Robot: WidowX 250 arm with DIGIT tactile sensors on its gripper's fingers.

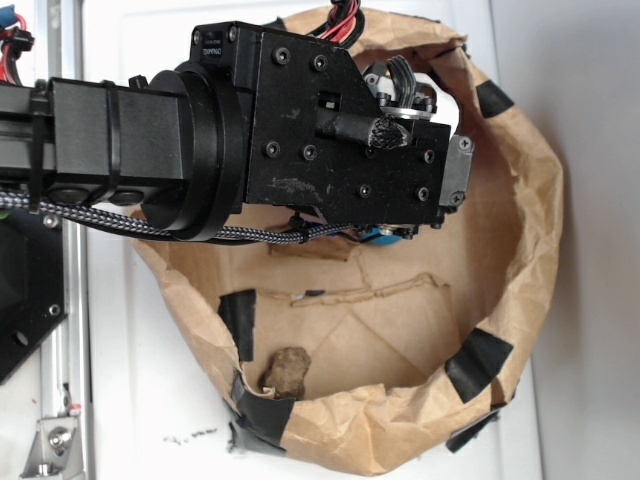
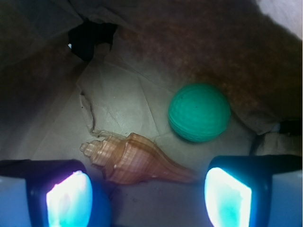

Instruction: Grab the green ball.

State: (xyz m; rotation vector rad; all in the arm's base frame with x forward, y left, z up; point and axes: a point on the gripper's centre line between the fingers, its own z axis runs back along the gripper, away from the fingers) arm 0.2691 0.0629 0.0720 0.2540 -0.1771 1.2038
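Blue-lit pads of my tool [image 2: 149, 191] stand wide apart and hold nothing. Using the seashell [image 2: 137, 161] as my landmark: it lies just beyond the pads, between them, on the paper floor of the brown bag [image 1: 525, 260]. The green ball [image 2: 199, 112] rests beyond the shell and to its right, near it, but I cannot tell if they touch. I judge the ball light and a little soft, with a fine texture that should not slip. I would close on its widest middle, so it does not roll away.
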